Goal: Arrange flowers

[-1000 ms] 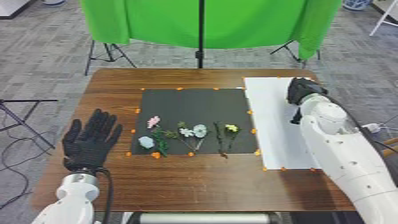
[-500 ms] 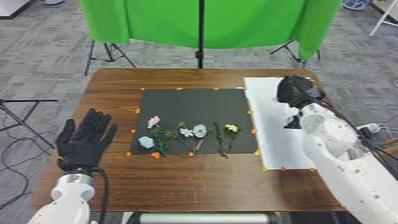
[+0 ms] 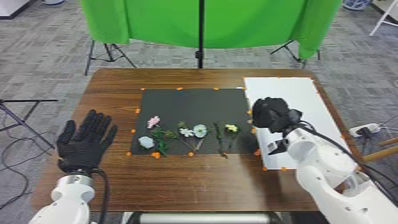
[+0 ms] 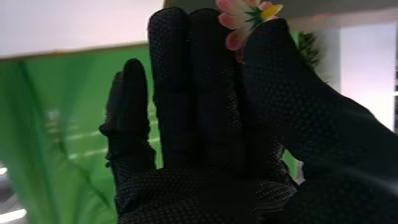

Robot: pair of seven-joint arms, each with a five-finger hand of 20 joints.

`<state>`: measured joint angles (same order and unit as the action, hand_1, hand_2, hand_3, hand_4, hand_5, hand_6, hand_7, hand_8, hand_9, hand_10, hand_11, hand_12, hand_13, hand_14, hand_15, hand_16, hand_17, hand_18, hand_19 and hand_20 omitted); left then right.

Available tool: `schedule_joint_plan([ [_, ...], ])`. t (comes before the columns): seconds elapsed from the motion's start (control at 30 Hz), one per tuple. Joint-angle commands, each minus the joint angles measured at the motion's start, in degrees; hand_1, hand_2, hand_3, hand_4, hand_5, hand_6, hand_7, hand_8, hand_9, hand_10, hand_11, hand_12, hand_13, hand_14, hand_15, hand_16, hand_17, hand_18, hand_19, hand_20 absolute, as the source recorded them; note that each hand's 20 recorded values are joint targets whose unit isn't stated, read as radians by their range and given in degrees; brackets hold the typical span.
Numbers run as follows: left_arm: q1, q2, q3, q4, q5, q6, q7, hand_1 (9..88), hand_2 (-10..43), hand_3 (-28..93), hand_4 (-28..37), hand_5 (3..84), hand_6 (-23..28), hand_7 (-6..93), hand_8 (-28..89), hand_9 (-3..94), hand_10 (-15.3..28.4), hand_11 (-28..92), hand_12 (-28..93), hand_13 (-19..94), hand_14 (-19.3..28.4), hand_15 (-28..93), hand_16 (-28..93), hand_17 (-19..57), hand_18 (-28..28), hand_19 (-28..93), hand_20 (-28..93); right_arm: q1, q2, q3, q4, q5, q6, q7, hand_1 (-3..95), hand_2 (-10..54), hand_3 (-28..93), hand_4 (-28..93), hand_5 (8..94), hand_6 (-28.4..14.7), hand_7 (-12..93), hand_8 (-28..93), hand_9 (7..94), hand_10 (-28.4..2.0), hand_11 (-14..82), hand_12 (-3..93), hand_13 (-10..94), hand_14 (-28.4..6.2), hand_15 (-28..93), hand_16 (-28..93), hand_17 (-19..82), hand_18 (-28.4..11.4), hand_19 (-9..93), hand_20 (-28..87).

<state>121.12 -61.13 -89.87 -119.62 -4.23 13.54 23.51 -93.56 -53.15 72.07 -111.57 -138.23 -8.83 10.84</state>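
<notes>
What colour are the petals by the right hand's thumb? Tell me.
The petals are mostly pink with some yellow, clearest in the right wrist view.

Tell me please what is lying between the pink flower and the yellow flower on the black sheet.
In the head view, a white flower, a pale blue flower, greenery and a dark stem lie there.

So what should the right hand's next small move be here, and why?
I would probably ease the right hand a little left before letting go of the pink flower. That flower seems pinched between its thumb and fingers, and in the head view the hand is about where the dark mat meets the white sheet, while the other flowers lie on the mat.
</notes>
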Motion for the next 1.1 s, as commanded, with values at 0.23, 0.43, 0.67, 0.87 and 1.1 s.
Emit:
schedule_joint_plan([
  [0.23, 1.50, -0.99, 0.14, 0.00, 1.47, 0.66, -2.20, 27.1, 14.6, 77, -28.3, 49.5, 11.1, 17.6, -10, 40.1, 16.4, 26, 11, 30, 16.2, 40, -8, -8.3, 14.4, 37, 13, -2.15, -1.28, -0.73, -1.40, -1.04, -5.28, -1.54, 53.2, -9.5, 75, -28, 69.2, 0.4, 25, -7, 75.9, -11.4, 13.6, 28.0, 66, -7.1, 34, 33, 26, -20.6, 78, 36],
  [0.43, 1.94, -1.00, -0.24, -0.15, 1.17, 0.60, -1.81, 26.9, 14.6, 77, -28.3, 49.5, 11.2, 17.3, -10, 40.0, 16.4, 26, 11, 30, 16.3, 40, -8, -8.3, 14.3, 36, 12, -3.36, -1.51, 1.00, -2.99, 1.93, -2.01, 1.30, 45.7, -9.5, 81, -28, 63.9, 0.0, 21, -15, 70.0, -12.9, 23.1, 18.2, 63, -9.3, 44, 25, 25, -21.1, 78, 36],
  [0.67, 2.54, -0.95, -0.68, -0.47, 1.46, -0.16, -1.11, 26.7, 14.6, 77, -28.3, 49.4, 11.1, 17.3, -10, 39.9, 16.4, 26, 11, 30, 16.3, 40, -8, -8.3, 14.3, 36, 12, -4.09, -2.76, 5.73, -3.36, 8.93, 10.30, 5.68, 37.3, -9.0, 84, -28, 53.7, -2.4, 18, -14, 60.4, -15.8, 20.8, 15.9, 57, -12.1, 50, 17, 24, -21.5, 77, 34],
  [0.87, 2.78, -0.92, -1.80, 0.02, 3.42, -2.80, -1.92, 26.3, 14.7, 77, -28.3, 49.3, 11.4, 15.6, -10, 39.4, 16.5, 25, 11, 30, 16.2, 40, -8, -8.3, 14.3, 36, 12, -7.70, -7.03, 18.67, -4.70, 29.79, 7.42, 2.82, 31.0, -0.5, 85, -28, 50.1, -3.3, 17, -13, 52.3, -16.4, 14.7, 14.1, 49, -14.0, 39, 12, 20, -20.3, 64, 27],
  [1.1, 3.42, -1.20, -3.52, 0.39, 6.46, -4.83, -1.71, 23.8, 15.1, 76, -28.3, 47.0, 10.8, 10.2, -9, 38.4, 16.0, 19, 9, 29, 15.3, 33, -8, -8.4, 14.2, 35, 12, -12.29, -12.01, 27.15, -5.47, 70.47, 6.63, -0.38, 22.3, 3.9, 83, -28, 42.3, -1.4, 12, -12, 41.0, -14.4, 4.7, 11.0, 36, -15.4, 11, 18, 14, -19.1, 43, 21],
])
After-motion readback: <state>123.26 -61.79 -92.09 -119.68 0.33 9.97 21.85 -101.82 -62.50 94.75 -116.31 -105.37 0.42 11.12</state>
